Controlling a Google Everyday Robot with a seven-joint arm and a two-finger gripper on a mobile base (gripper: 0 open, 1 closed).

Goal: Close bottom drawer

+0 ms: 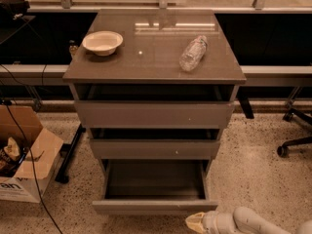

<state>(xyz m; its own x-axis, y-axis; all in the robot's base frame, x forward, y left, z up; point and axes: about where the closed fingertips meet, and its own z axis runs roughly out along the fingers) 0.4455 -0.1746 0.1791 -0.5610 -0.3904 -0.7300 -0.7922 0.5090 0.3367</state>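
Note:
The bottom drawer of the grey-brown cabinet is pulled far out, its bare grey box interior in full view. Its flat handleless front faces me at the bottom of the view. Above it sit the middle drawer with a small white speck and the wide top drawer, both slightly out. My gripper comes in from the lower right on a white arm. Its cream tip is just below and in front of the right end of the bottom drawer's front.
A cream bowl and a lying plastic bottle rest on the cabinet top. An open cardboard box with cables stands on the floor at left. An office chair base is at right.

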